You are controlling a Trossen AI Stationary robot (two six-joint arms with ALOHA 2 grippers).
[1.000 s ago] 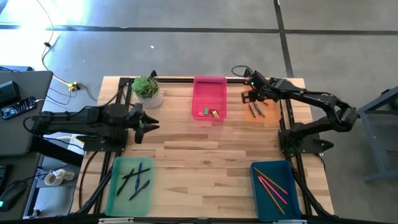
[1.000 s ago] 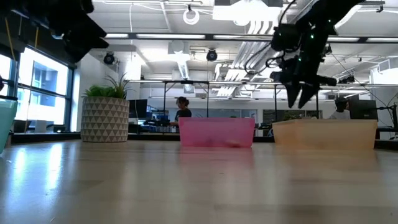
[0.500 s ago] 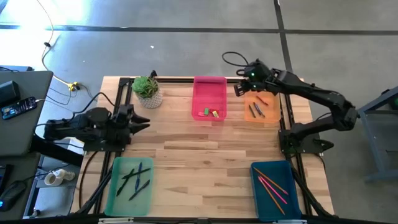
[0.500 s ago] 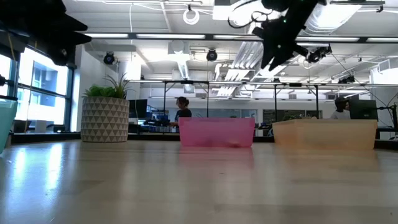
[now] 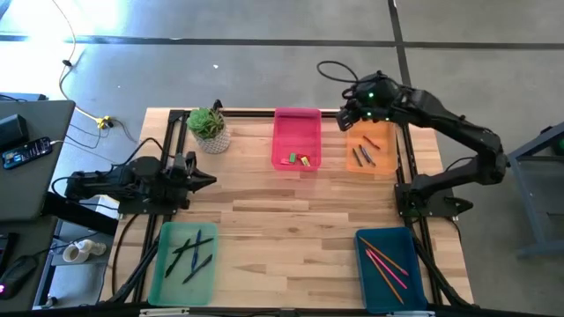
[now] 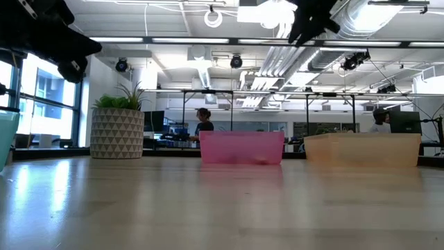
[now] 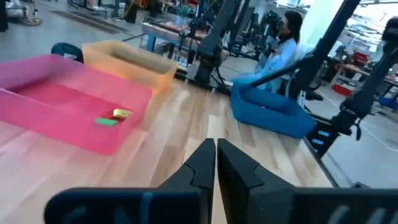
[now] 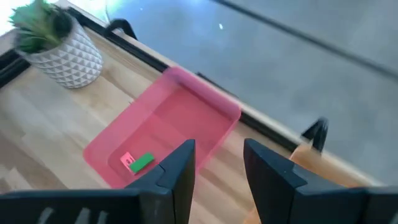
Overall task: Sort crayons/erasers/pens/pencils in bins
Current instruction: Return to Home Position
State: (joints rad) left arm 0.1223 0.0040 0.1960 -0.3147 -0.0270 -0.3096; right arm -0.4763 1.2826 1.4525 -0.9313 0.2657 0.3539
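Four bins stand on the table. The pink bin holds green, red and yellow erasers. Crayons lie in the orange bin, pens in the green bin, and pencils in the teal bin. My left gripper is shut and empty above the table's left side, pointing toward the pink bin. My right gripper is open and empty, high above the far edge between the pink and orange bins.
A potted plant stands at the far left of the table. Bare wood fills the table's middle between the bins. Black frame rails run along the far edge and both sides. A person sits far behind the table.
My right gripper has risen from above the orange bin and shifted toward the far edge and the pink bin, staying open. My left arm has drawn back toward the table's left edge, and its gripper has shut on nothing.
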